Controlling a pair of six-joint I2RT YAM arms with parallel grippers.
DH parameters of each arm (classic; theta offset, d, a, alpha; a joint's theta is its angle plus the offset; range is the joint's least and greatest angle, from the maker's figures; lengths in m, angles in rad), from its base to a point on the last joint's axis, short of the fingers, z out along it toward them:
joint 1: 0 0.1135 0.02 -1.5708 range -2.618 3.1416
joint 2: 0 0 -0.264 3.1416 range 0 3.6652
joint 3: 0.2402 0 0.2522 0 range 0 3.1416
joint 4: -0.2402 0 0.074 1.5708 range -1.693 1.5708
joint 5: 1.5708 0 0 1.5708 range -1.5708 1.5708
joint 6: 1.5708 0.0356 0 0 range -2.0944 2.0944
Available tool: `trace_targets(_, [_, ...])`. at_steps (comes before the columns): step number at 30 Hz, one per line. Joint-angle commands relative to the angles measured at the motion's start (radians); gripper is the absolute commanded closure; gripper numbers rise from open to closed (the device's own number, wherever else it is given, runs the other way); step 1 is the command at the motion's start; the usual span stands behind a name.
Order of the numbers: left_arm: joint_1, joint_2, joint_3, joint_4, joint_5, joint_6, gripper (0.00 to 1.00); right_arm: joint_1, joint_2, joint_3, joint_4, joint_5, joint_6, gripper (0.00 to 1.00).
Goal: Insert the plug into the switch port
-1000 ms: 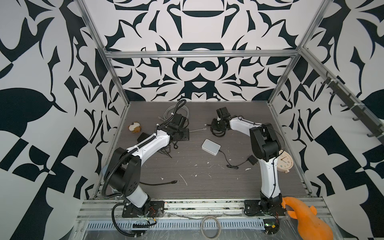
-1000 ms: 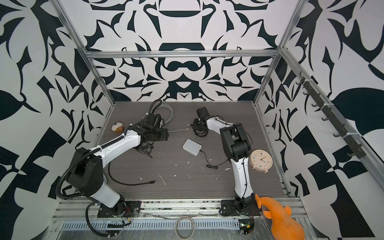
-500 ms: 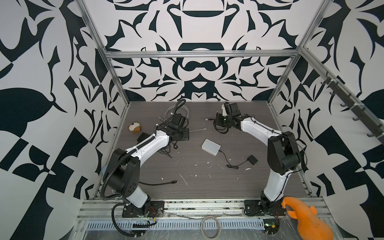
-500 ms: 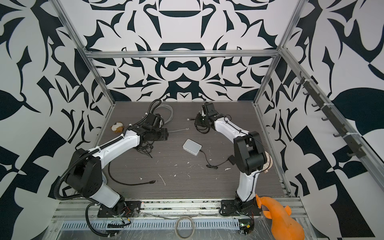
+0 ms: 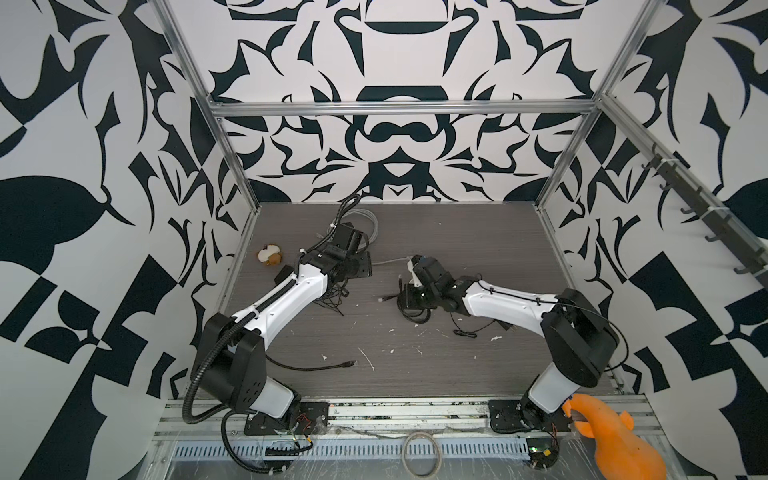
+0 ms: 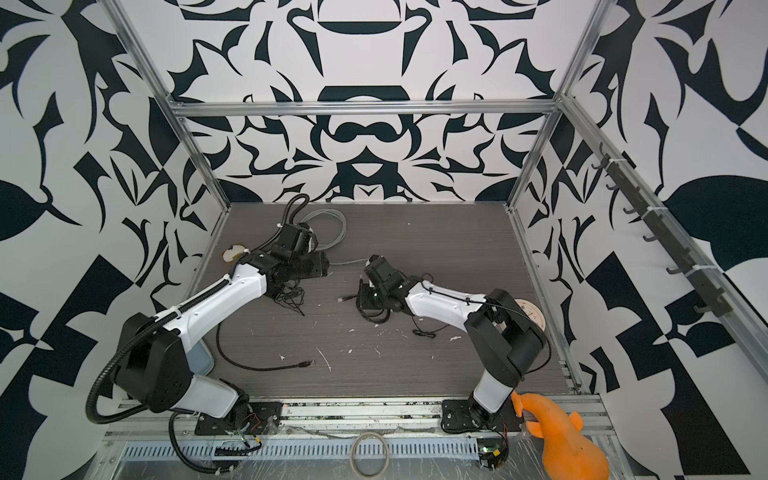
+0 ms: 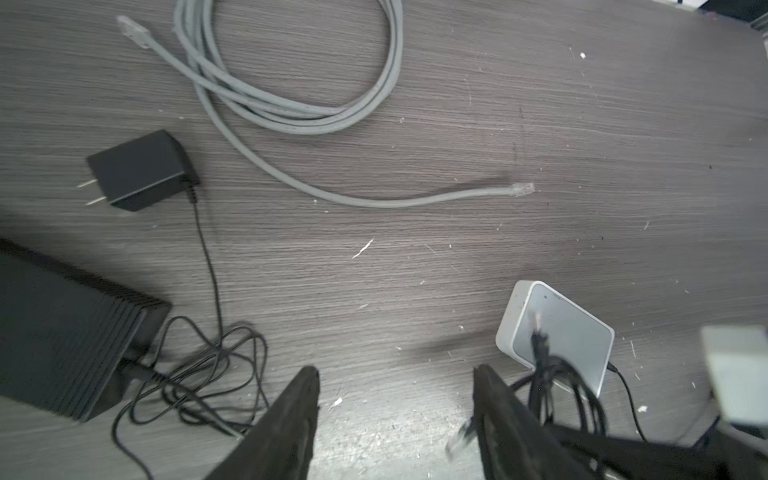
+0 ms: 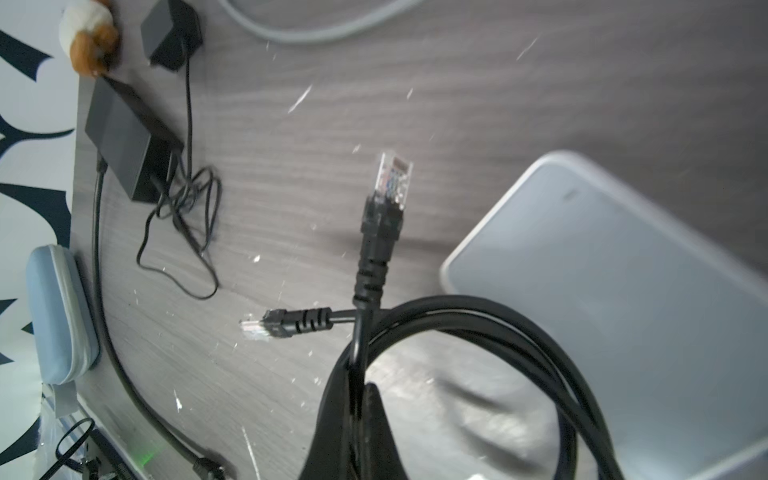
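Right tool (image 8: 357,388), mid-frame in both top views, is clamped on the black cable (image 8: 457,316); its plug (image 8: 392,174) stands just beside the white box (image 8: 602,311). Left tool (image 7: 395,370) stands wide and empty above the worktop (image 7: 415,270).

1. A grey wood-grain table (image 7: 457,270), flecked with white scraps (image 5: 366,359), carries everything.
2. Toward the back lies a coiled grey cable (image 7: 291,112), one plug end stretched out.
3. Near it lies a black power adapter (image 7: 141,170); its thin cord (image 7: 208,266) tangles beside a black ridged box (image 7: 62,332).
4. A white box (image 7: 582,332) sits mid-table.
5. A plush toy (image 5: 270,254) and a blue case (image 8: 58,311) lie at the left edge, and a loose black cable (image 8: 97,232) runs toward the front.
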Motion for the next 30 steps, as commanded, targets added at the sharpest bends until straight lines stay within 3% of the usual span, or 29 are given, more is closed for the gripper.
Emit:
trace_targets(1, [0.009,-0.038,-0.043,-0.052,-0.015,-0.023,0.38,0.055,0.012,0.005,0.079,0.114,0.122,1.0])
trace_targets(4, [0.009,-0.047,-0.064,-0.05,0.004,-0.03,0.37,0.097,0.057,0.015,0.089,0.146,0.179,1.0])
trace_targets(8, [0.01,-0.038,-0.084,-0.044,0.047,-0.034,0.39,0.103,0.081,0.034,0.103,0.144,0.217,0.87])
trace_targets(14, [-0.016,-0.031,-0.117,-0.019,0.106,0.03,0.43,0.09,0.011,0.056,0.021,0.151,0.157,0.68])
trace_targets(19, [-0.033,-0.001,-0.158,0.04,0.16,0.082,0.56,-0.023,-0.075,0.006,-0.037,0.082,0.022,0.65])
trace_targets(22, [-0.085,0.045,-0.15,0.058,0.135,0.109,0.59,-0.118,-0.088,-0.009,-0.067,-0.003,-0.069,0.65])
trace_targets(30, [-0.204,0.197,-0.082,0.086,0.049,0.075,0.66,-0.257,-0.09,-0.026,-0.091,-0.058,-0.172,0.65])
